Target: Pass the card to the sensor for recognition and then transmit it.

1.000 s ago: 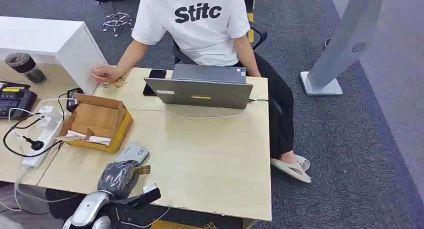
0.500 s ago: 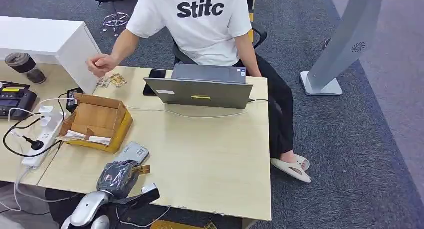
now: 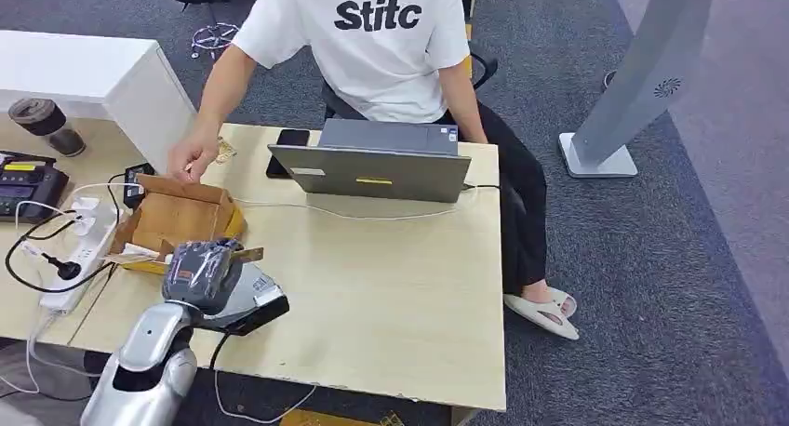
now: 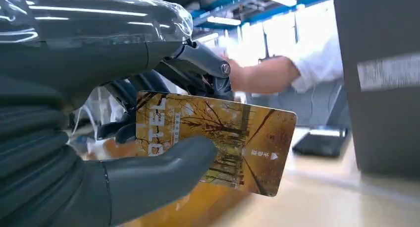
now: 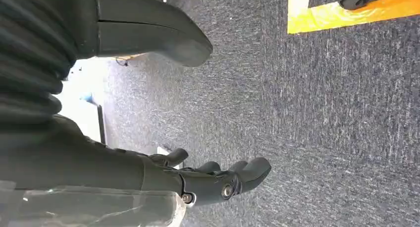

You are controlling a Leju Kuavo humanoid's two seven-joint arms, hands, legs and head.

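My left hand (image 3: 200,272) has risen from the near edge of the desk (image 3: 391,296) and travelled forward in the last second, so it now hangs over the grey sensor (image 3: 263,289), which was lying in the open a moment ago and now shows as no more than a corner past my wrist. The card (image 3: 249,255) has come along with it and pokes out toward the laptop (image 3: 372,170). I take this to mean the recognition step is already done; I cannot tell from the head view whether the card is directly above the reader's face or a little past it, nearer the cardboard box (image 3: 181,223).

The person across the desk has moved too: their hand (image 3: 193,154), lifted half a second ago, is now down at the far rim of the box. That may be where the handover goes next, but that is only my guess.

In the left wrist view my left hand (image 4: 148,138) is closed on the card (image 4: 218,142), thumb pressed against its printed golden face and darker fingers behind it. Most of the card stands free of the grip, level and not bent.

My right hand (image 5: 208,180) hangs at my side over the carpet (image 5: 322,113), fingers loosely parted, holding nothing.
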